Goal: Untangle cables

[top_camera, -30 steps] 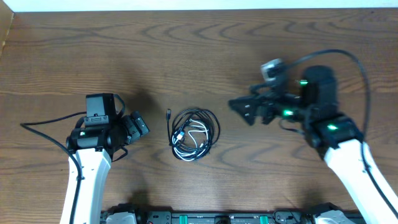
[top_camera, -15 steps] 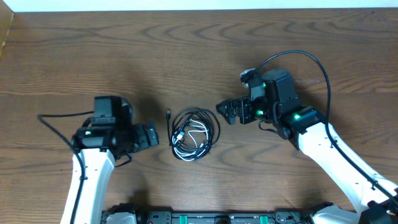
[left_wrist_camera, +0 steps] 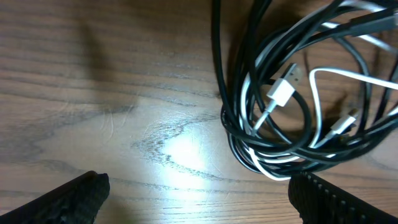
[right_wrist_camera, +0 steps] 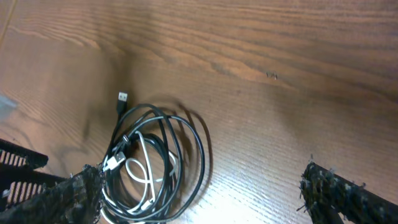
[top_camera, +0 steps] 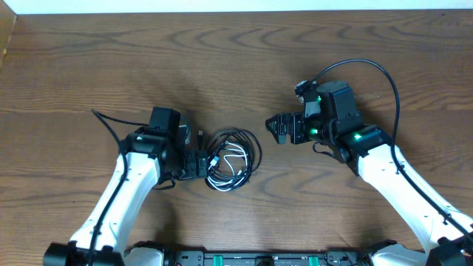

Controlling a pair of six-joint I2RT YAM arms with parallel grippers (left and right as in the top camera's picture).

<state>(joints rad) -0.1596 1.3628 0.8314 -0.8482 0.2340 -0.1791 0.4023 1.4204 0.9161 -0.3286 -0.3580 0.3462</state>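
Cables (top_camera: 231,160): black and white, tangled in one coil, mid-desk (top_camera: 222,59), between both arms.
Left end effector (top_camera: 198,164): jaws wide, empty, right at the coil's left edge.
Handling: light, limp, probably slippery; loops will likely drag together.
Hold: black plug (top_camera: 200,135) poking out upper left looks easiest.
Right end effector (top_camera: 280,127): wide open, empty, near the coil's right.

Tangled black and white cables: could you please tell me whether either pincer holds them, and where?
Nothing is held: the left pincer and right pincer stand open, neither closed on the tangled black and white cables.
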